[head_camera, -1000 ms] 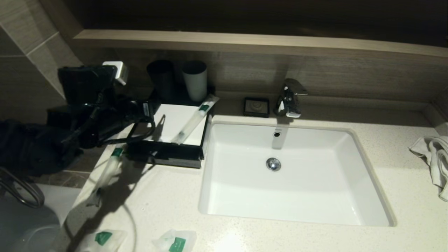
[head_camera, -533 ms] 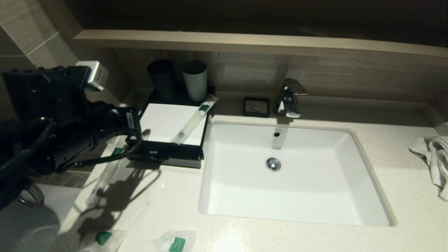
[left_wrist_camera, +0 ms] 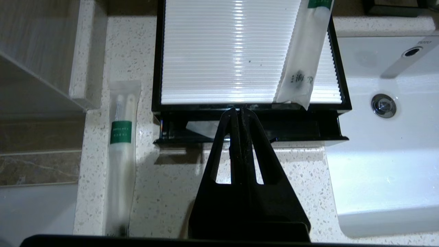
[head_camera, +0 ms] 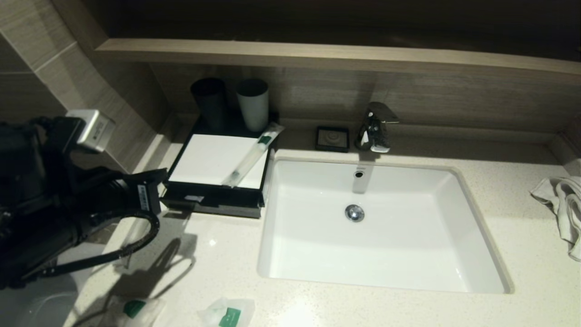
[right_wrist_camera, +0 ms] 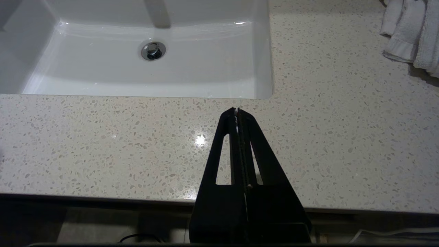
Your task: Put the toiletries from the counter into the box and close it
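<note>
Left gripper [left_wrist_camera: 240,110] fingers pressed together, holding nothing, up above the counter [left_wrist_camera: 301,171] just in front of the box [left_wrist_camera: 161,85]; in the head view the left arm sits at the counter's left end, tip hard to pick out against the dark arm

Box straight ahead of the left gripper tips; its drawer [left_wrist_camera: 291,132] is pulled out a little, with a bit of something white showing inside, cannot tell what

Packet 1 [left_wrist_camera: 301,61] lies slanted on the box's white top panel, ahead of the left gripper and toward the sink side, lower end reaching the panel's front edge, upper end past the back corner near the cups [head_camera: 231,102]

Packet 2 [left_wrist_camera: 121,151] lies flat on the counter beside the box, on the wall side of the left gripper, apart from the box, green band nearer its far end

Pouch 1 [head_camera: 136,309] and pouch 2 [head_camera: 227,313] on the counter's front edge, behind the left gripper, near each other, not touching, green labels up

Right gripper [right_wrist_camera: 237,111] also closed tight with nothing in it, hanging over bare counter in front of the sink [right_wrist_camera: 267,68], well apart from every toiletry; towel [right_wrist_camera: 411,31] off to its far side; right arm not seen in the head view

Soap dish [head_camera: 332,137] and tap [head_camera: 374,127] behind the sink, far from both grippers
</note>
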Tool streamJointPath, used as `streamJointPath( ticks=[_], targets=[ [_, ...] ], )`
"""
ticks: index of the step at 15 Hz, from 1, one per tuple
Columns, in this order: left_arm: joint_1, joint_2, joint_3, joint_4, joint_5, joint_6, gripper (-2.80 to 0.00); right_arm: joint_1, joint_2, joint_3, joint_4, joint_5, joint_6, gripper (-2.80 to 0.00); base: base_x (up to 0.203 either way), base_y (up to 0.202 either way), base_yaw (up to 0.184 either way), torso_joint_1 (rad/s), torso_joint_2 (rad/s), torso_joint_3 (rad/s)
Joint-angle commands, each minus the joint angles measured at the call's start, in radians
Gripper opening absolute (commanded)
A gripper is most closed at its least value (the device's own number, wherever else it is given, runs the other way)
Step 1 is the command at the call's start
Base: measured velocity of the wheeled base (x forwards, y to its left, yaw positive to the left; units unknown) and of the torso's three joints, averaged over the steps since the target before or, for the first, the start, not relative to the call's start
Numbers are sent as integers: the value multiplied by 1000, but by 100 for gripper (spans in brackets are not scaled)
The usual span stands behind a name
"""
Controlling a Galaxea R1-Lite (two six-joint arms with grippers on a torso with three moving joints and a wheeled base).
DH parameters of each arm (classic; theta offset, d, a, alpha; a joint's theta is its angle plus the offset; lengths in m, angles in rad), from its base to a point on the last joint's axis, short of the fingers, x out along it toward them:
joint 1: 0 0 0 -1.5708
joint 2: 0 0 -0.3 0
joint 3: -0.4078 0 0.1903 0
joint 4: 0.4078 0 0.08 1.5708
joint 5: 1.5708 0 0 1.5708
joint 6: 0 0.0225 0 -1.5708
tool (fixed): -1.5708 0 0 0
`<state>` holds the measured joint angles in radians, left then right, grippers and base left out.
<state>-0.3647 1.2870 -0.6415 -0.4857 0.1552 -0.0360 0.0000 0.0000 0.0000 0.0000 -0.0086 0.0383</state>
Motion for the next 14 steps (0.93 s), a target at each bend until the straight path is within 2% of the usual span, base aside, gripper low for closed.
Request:
streamJointPath(
  ticks=[1, 3, 5, 7, 14],
  targets=[
    [0, -52, 50, -2, 0, -15, -280, 0, 0, 0, 0, -1, 0, -280, 0, 0, 0, 0, 0, 0],
    [0, -53, 77, -2, -5, -50, -280, 0, 0, 0, 0, -1, 0, -280, 0, 0, 0, 0, 0, 0],
    [-1, -28, 89, -2, -55, -110, -280, 0, 0, 0, 0, -1, 0, -280, 0, 0, 0, 0, 0, 0],
    [-5, -2, 72, -2, -72, -115, -280, 0, 0, 0, 0, 0, 0, -280, 0, 0, 0, 0, 0, 0],
    [-68, 119, 76, -2, -49, -115, -280, 0, 0, 0, 0, 0, 0, -280, 0, 0, 0, 0, 0, 0]
  ],
)
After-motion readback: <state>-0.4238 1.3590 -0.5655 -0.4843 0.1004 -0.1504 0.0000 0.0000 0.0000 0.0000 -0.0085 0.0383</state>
